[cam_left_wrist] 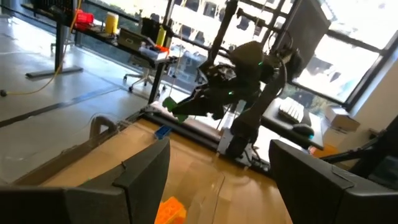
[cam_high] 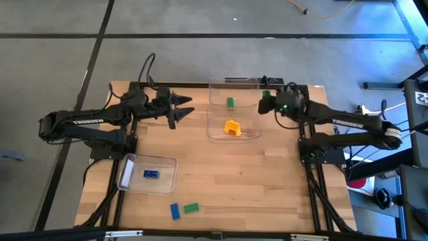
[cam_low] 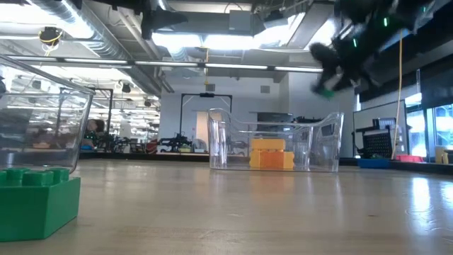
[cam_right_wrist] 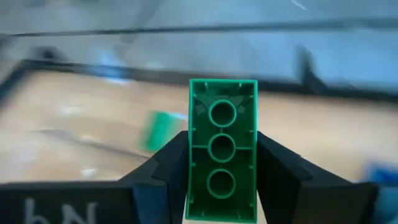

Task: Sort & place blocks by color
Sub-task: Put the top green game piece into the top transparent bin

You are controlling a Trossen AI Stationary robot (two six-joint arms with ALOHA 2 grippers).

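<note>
the wooden table (cam_high: 221,181) is carrying three clear bins, and they seem to be serving as one home per colour. the far bin (cam_high: 234,90) is lying at the back edge with a green block (cam_high: 230,102) already in it, the middle bin (cam_high: 233,124) just in front of it is holding yellow-orange blocks (cam_high: 231,127), and the near-left bin (cam_high: 147,174) is holding a blue block (cam_high: 151,175). that layout is probably why both arms are reaching inward toward the back middle of the table.

the left arm is waiting beside the middle bin, to its left, with the left gripper (cam_high: 180,110) partly open and gripping nothing.

the right gripper (cam_high: 267,100) is hovering raised just beside the far bin's right wall. its fingers (cam_right_wrist: 283,171) are standing partly closed, clamping a green block (cam_right_wrist: 222,149) by its long sides, with the hollow underside facing the wrist camera. holding it by the long sides is keeping the brick square between the pads, which should be helping it drop cleanly. judging by position, it is being carried to join the green one in the far bin, and a short inward move over the wall looks to be needed before letting go.

two blocks are lying loose at the front edge, just in front of the near-left bin: a blue one (cam_high: 174,211) and a green one (cam_high: 192,207), touching or nearly so. they are not yet sorted.
</note>
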